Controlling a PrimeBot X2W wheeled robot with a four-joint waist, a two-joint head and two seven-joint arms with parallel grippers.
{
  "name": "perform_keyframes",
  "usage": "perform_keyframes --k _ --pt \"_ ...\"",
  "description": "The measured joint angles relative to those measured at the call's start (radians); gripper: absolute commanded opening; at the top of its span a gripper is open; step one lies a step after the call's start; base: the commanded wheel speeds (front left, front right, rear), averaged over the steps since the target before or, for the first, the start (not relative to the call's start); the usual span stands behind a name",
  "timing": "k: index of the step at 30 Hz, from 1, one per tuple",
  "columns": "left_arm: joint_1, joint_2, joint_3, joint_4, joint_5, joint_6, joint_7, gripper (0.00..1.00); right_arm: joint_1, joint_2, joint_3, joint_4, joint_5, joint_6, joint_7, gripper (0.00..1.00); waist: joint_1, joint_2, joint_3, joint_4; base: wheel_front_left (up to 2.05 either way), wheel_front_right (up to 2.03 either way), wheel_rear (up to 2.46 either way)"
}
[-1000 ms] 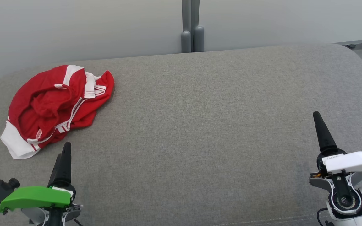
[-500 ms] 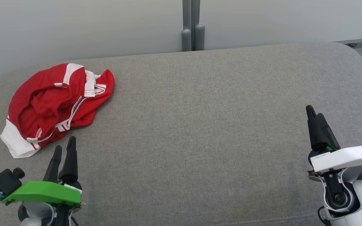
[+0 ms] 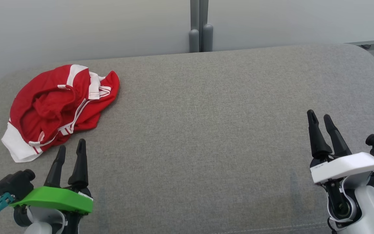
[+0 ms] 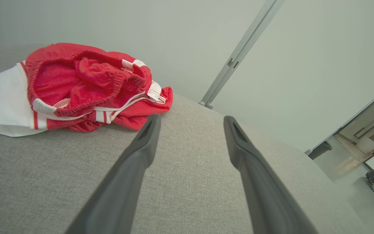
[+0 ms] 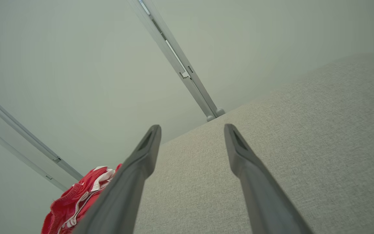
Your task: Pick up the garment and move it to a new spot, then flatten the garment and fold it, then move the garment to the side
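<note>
From the head view, a crumpled pair of red shorts [image 3: 60, 107] with white trim and a white hem panel lies at the far left of a broad grey fabric-covered surface [image 3: 206, 130], close to its rounded back edge. The left gripper [image 3: 72, 145], under a green wrist cover [image 3: 54, 199], sits at the lower left with its two dark fingers spread apart and nothing between them; its tips are near the front edge of the shorts but do not touch them. The right gripper [image 3: 318, 114], under a white wrist cover [image 3: 346, 164], stands at the lower right, well apart from the shorts, its fingers likewise parted and empty. Behind the surface runs a pale wall with a grey upright post [image 3: 200, 26]. In the left wrist view, the two fingers reach over bare grey fabric with a wide gap between them. The shorts lie ahead and to the upper left, the gathered elastic waistband turned open and the white panel flat on the fabric; one fingertip lies just beside the red edge, and whether it touches cannot be told from this angle. In the right wrist view, the fingers are also wide apart above bare fabric, and the shorts show at the bottom left corner, partly hidden behind one finger.
</note>
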Motion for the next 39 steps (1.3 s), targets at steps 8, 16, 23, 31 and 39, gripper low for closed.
perform_keyframes --k 8,16,23,31,39 --pt "-0.002 -0.005 -0.005 -0.003 0.106 0.0 -0.028 1.0 0.0 0.002 0.004 0.001 -0.113 0.0 -0.026 1.0 0.0 0.0 0.002 0.0 0.0 0.0 0.0" --pt "-0.009 -0.014 -0.009 -0.005 0.212 -0.002 -0.055 1.0 -0.002 0.002 0.007 0.0 -0.226 0.0 -0.056 1.0 0.0 0.0 0.005 0.0 0.0 0.0 0.0" --pt "-0.013 -0.018 -0.011 -0.007 0.294 -0.008 -0.082 1.0 -0.003 0.005 0.01 -0.007 -0.321 0.006 -0.079 1.0 0.0 0.0 0.008 0.003 0.0 0.0 0.0" --pt "-0.02 -0.019 -0.011 -0.011 0.37 -0.018 -0.1 1.0 -0.018 0.009 0.009 -0.013 -0.406 0.01 -0.101 1.0 0.0 0.0 0.014 0.005 0.0 0.0 0.0" --pt "-0.021 -0.024 -0.005 -0.011 0.38 -0.021 -0.103 1.0 -0.021 0.027 0.001 -0.014 -0.41 0.015 -0.101 1.0 0.0 0.0 0.016 0.004 0.0 0.0 0.0"
